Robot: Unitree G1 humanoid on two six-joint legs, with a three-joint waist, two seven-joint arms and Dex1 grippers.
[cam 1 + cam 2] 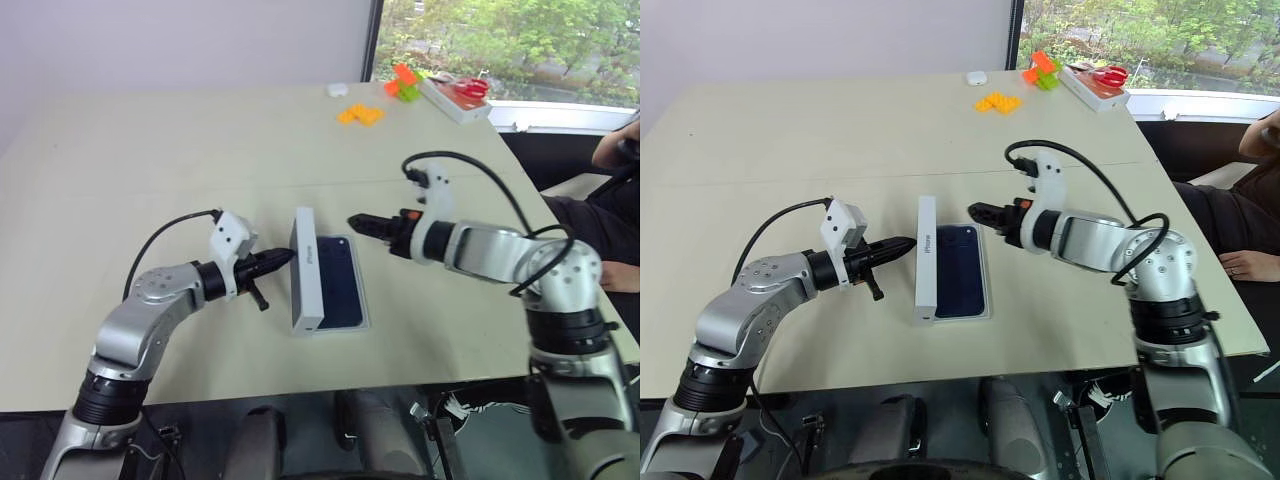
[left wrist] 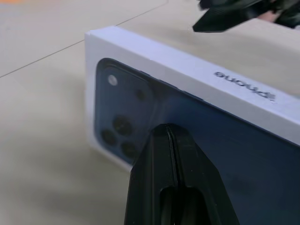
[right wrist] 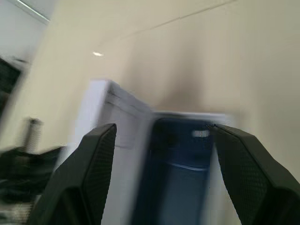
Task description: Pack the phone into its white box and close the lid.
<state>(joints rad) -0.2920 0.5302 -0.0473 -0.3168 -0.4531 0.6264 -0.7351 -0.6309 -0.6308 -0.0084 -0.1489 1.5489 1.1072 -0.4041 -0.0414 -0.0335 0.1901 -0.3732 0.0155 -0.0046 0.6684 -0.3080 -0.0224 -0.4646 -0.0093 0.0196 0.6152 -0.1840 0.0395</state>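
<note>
A pale beige surface [image 1: 150, 150] fills most of the head views. Near its front edge lies the white box [image 1: 983, 312], a shallow tray with the phone [image 1: 960, 270] resting flat inside it, dark blue glossy back up. The lid [image 1: 926, 258] stands on its long edge along the box's left side, upright like a wall, touching or just beside the tray. In the left wrist view the lid's outer face carries a printed picture of a dark blue phone with its camera cluster, and grey lettering runs along the narrow white side.

The left claw [image 1: 902, 245] reaches in from the left at a low angle, its two black fingers pressed together with nothing between them. Its tip sits just at the lid's outer face; whether it actually touches is hard to judge, though the left wrist view puts the closed fingers [image 2: 171, 178] very close against the printed picture.

The right claw [image 1: 980, 212] hovers above the far end of the box, pointing left and slightly down. In the right wrist view its fingers [image 3: 96, 159] stand well apart and hold nothing, with the phone and the upright lid seen between them below.

At the far right corner of the surface lie orange blocks [image 1: 359, 114], an orange and green toy [image 1: 403, 83], a small white object [image 1: 337, 90] and a flat box with red scissors [image 1: 455, 95]. A person's hand [image 1: 1243, 266] shows at the right edge.
</note>
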